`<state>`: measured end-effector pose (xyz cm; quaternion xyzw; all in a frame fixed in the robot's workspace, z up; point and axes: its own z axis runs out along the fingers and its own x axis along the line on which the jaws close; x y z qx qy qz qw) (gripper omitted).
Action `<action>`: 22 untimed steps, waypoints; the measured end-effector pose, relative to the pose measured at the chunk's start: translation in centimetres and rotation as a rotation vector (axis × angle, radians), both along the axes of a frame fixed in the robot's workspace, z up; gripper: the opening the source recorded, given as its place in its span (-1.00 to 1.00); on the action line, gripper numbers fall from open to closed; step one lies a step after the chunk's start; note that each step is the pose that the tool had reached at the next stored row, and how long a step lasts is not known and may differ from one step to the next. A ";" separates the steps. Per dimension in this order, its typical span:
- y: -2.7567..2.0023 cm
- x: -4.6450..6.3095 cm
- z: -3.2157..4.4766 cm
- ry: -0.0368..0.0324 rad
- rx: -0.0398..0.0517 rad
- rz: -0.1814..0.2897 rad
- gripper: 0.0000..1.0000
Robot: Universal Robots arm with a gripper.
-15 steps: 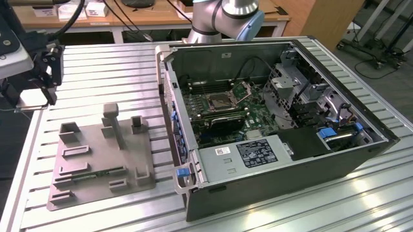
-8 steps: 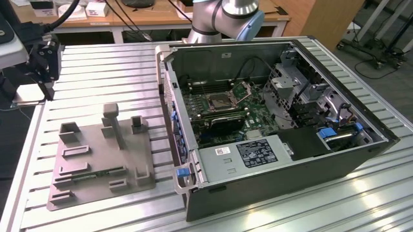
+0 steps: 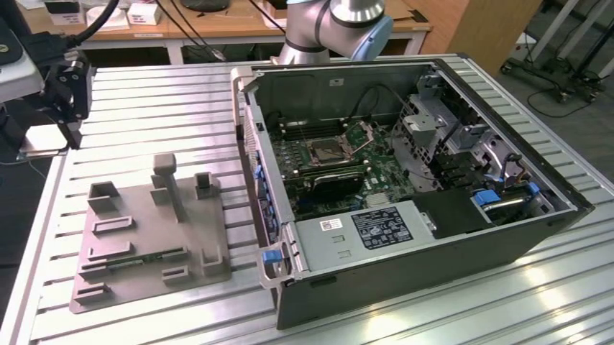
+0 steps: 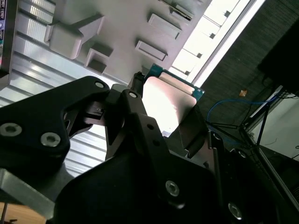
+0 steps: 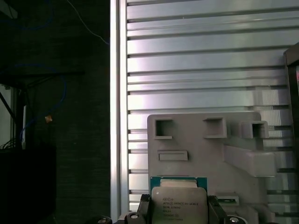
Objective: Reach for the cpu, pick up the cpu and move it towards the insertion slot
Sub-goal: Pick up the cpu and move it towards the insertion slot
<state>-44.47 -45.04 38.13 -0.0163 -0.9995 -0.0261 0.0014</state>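
Gripper [image 5: 178,212] fingers [image 5: 143,205] sit closest to the lens, clenched on the cpu [image 5: 178,201] from 2 opposite sides. The chip is lifted off the grey tray [image 5: 201,154], and its silvery top shows in both wrist views. Reach and pick-up look done. In the exterior view the gripper hangs at the exterior view's left, well apart from the insertion slot [image 3: 331,151] inside the open computer case [image 3: 537,237] — so most of the carry towards it looks left to do.

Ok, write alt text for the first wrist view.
The tool grips the cpu by two opposite edges, its silvery printed top facing the camera. Beyond it lie a grey plastic tray and the slatted metal table.
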 end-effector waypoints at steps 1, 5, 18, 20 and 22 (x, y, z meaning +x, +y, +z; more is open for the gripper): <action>0.00 0.1 -0.01 -0.0001 0.0001 0.000 0.09; -0.01 0.5 -0.01 0.0000 -0.0001 0.000 0.09; -0.01 2.0 -0.03 -0.0001 0.0000 0.000 0.09; 0.00 2.2 -0.04 -0.0002 0.0001 0.000 0.09; 0.00 2.5 -0.04 -0.0001 0.0001 0.000 0.09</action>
